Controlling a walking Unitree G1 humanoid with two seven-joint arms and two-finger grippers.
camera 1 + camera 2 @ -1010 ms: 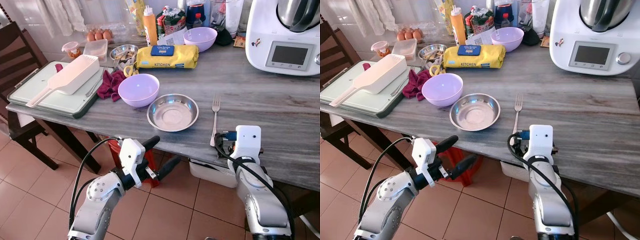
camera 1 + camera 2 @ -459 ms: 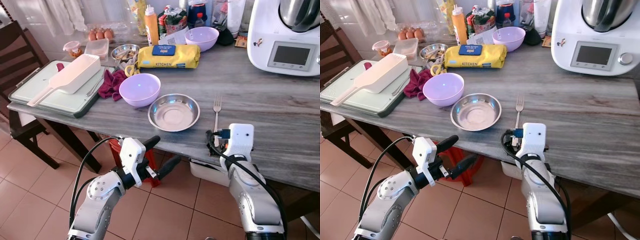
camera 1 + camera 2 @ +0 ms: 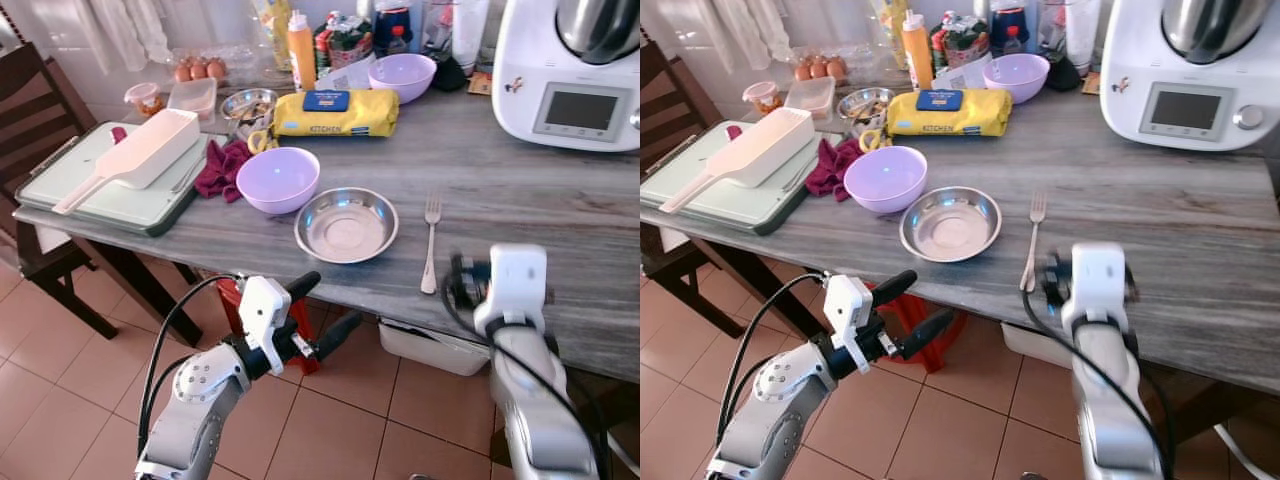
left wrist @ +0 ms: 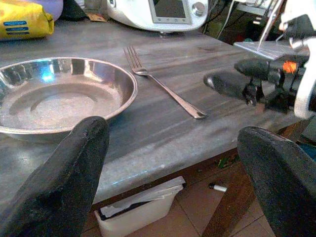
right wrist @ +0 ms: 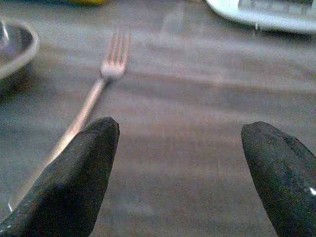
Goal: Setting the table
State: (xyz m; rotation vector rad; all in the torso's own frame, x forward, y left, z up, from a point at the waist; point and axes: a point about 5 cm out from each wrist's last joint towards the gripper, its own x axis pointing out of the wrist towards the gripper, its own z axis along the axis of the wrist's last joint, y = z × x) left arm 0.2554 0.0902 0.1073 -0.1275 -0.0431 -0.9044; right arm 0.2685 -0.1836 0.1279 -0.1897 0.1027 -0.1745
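A steel fork (image 3: 430, 244) lies on the grey table (image 3: 560, 215), just right of a steel bowl (image 3: 346, 224). A purple bowl (image 3: 278, 179) stands left of the steel bowl. My right gripper (image 3: 461, 283) hovers at the table's front edge, a little right of the fork's handle end, blurred. It is open with nothing between its fingers (image 5: 79, 173), and the fork (image 5: 94, 101) lies ahead, off to one side. My left gripper (image 3: 325, 305) hangs open a little above and in front of the table's front edge, in front of the steel bowl (image 4: 59, 94).
Farther back stand a second purple bowl (image 3: 401, 75), a yellow pack (image 3: 335, 112) and a white kitchen machine (image 3: 570, 75). A tray with a white scoop (image 3: 130, 155) and a red cloth (image 3: 222, 168) lie at the left. A dark chair (image 3: 40, 100) stands left of the table.
My right gripper has swung to the right, away from the fork's handle end. The fork stays on the table. The left arm has not moved.
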